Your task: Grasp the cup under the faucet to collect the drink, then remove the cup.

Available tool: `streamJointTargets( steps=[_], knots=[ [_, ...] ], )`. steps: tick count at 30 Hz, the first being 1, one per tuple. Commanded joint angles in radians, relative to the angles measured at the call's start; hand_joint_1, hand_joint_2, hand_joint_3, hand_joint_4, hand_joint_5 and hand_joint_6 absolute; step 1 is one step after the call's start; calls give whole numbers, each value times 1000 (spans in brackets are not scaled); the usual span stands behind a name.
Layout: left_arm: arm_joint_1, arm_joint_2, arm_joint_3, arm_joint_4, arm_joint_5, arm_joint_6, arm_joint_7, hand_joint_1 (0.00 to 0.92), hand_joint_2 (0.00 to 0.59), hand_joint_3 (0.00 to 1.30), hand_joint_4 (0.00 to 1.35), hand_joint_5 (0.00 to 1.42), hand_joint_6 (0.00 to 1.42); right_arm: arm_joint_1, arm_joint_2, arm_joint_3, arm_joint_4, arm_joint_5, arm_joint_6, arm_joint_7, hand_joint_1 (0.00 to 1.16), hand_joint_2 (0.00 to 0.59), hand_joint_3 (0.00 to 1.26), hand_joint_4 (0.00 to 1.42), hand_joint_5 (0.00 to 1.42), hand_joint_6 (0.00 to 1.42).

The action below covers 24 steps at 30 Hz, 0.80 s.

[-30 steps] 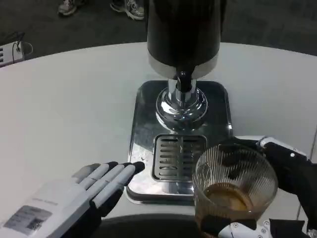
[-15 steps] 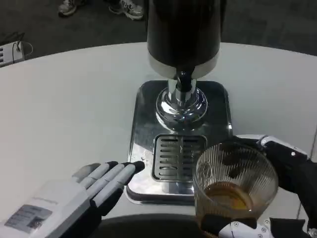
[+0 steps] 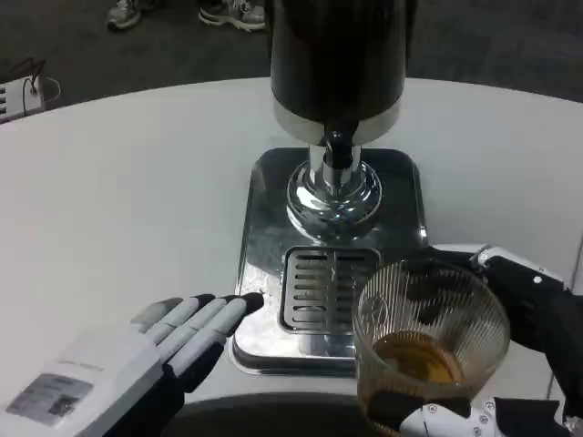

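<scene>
Holding the cup (image 3: 430, 341), part full, in the right robot hand (image 3: 524, 350), off the grate (image 3: 328, 289) and clear of the faucet (image 3: 338, 150); barely shifting since before, removal nearly done. Left robot hand (image 3: 137, 360) lying wide, empty.

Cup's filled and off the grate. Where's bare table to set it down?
Bare table lies right of the metal base, beyond the right hand holding the cup. A wider bare stretch lies left of the base, beyond the left hand. It is crowded at the near edge, around the drip grate.
</scene>
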Motion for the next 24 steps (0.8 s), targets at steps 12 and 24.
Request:
streamJointTargets(
  steps=[12,24],
  knots=[
    [7,17,2,16,-4,0,-16,0,54,0,0,0,0,-11,10,11,-24,3,-4,-22,947,233,1029,1252,1412,1424],
    [3,18,-1,20,-4,3,-18,0,54,0,0,0,0,-11,12,15,-24,0,0,-25,942,241,1029,1253,1412,1424]
  ],
)
